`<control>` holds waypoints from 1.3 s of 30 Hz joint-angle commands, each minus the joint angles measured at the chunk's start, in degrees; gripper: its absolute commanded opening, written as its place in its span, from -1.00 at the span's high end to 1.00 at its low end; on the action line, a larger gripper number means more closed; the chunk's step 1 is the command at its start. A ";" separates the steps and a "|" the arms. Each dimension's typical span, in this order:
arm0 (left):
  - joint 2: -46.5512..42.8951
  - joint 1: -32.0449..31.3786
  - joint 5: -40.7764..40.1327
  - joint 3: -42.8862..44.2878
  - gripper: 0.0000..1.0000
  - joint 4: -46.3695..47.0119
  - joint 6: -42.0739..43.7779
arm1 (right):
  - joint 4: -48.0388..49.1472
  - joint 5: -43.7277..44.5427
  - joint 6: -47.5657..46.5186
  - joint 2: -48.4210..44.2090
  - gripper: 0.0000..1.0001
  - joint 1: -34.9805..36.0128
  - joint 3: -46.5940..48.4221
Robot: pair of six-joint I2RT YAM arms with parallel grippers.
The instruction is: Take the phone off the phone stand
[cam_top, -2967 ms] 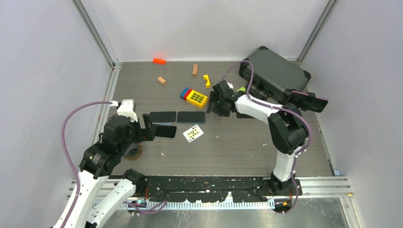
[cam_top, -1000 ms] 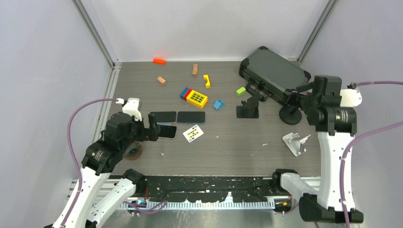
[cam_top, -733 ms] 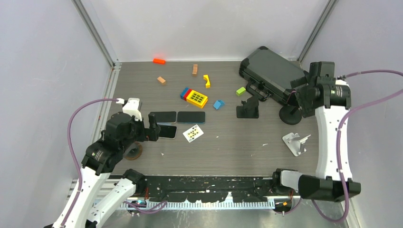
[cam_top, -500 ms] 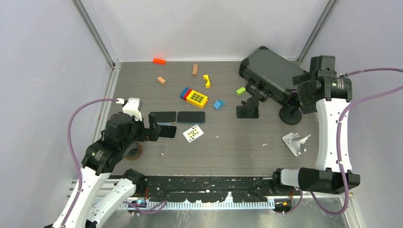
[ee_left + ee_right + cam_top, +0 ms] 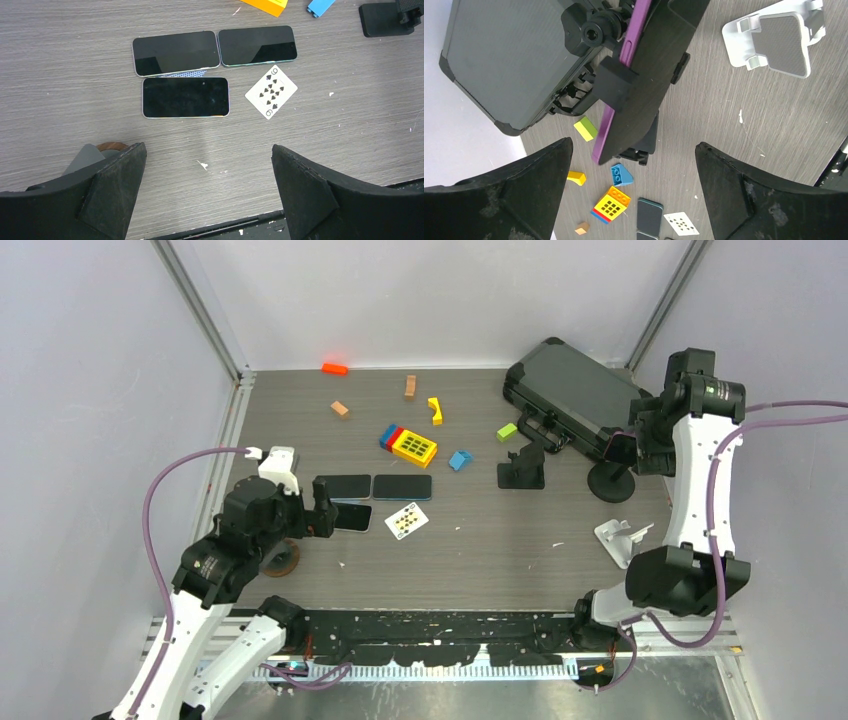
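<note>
The right pincer [image 5: 631, 146] is spread wide above the phone [image 5: 649, 60], neither finger touching it. The purple-edged phone is tilted and clamped in the black stand [image 5: 614, 82], just beside the dark case [image 5: 509, 55]. A white stand [image 5: 781, 42] lies near it on the tabletop [image 5: 724, 115]. On the other side, the left pincer [image 5: 207, 150] is also wide and holds nothing, hanging near three flat phones [image 5: 186, 96] and a card [image 5: 271, 91].
</note>
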 commanded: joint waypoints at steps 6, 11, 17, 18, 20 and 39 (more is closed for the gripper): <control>-0.13 -0.32 -0.03 -0.13 -0.99 2.33 0.82 | -0.60 -1.80 1.92 4.58 -0.95 -1.91 4.04; -0.36 -0.32 -0.31 -0.12 -0.99 2.22 0.86 | -0.59 -1.74 2.50 5.81 -0.86 -2.43 2.32; -0.64 -0.32 -0.59 -0.16 -0.99 2.24 0.99 | 0.57 -3.51 2.71 7.04 -0.66 -2.67 1.13; -0.72 -0.32 -0.68 -0.25 -0.99 2.21 1.08 | 0.62 -3.65 2.57 7.24 -0.65 -2.72 1.17; -0.85 -0.32 -0.90 -0.21 -0.99 2.23 1.17 | 0.65 -3.72 2.25 7.63 -0.58 -2.72 1.10; -1.84 -0.32 -1.61 -0.38 -0.99 2.23 1.26 | 10.95 -8.81 -7.74 -1.97 0.96 -2.86 -6.40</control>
